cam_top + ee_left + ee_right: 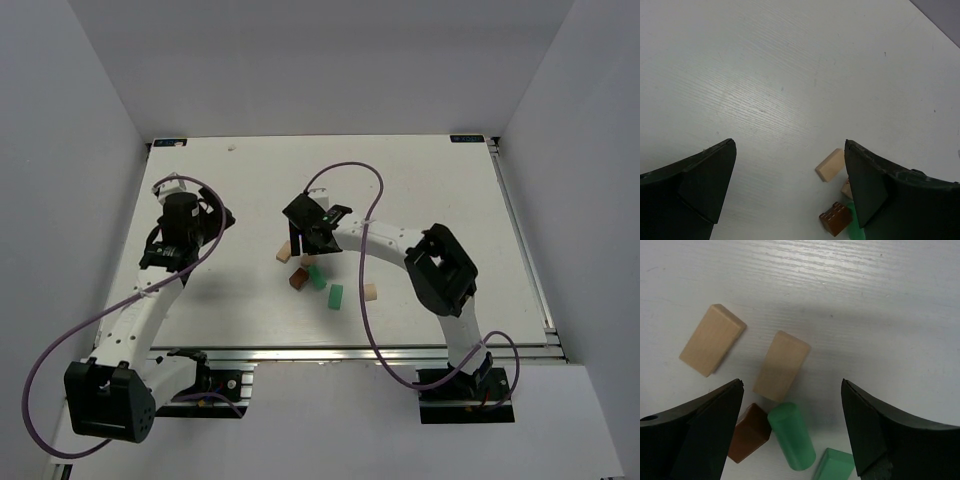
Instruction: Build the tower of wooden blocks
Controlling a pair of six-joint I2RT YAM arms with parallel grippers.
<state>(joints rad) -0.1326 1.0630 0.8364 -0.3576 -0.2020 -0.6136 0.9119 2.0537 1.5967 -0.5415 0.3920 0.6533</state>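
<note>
Blocks (317, 277) for the wood block tower lie loose and flat on the white tabletop (430, 180), clustered a little below the middle of the overhead view. As far as the views show, none rests on another. One lone tan piece (371, 292) sits off to the right of the cluster, apart from the rest.

The right pincer (792, 382) hangs over the upper part of the cluster, its fingers spread wide and gripping nothing. In its wrist view, a first tan block (713, 340) lies tilted at the upper left. A second tan block (781, 366) lies in the middle between the fingers and touches neither. Below it, a dark brown block (750, 432) and a green cylinder (791, 436) lie side by side, with the cylinder's upper end just beside the second tan block's lower edge. Part of a green block (834, 466) shows at the bottom edge.

The left pincer (790, 145) is likewise spread and empty. It sits over bare tabletop at the left of the overhead view, well apart from the cluster. Its wrist view catches a tan block and the dark brown block at the lower right, close by the right-hand finger.
</note>
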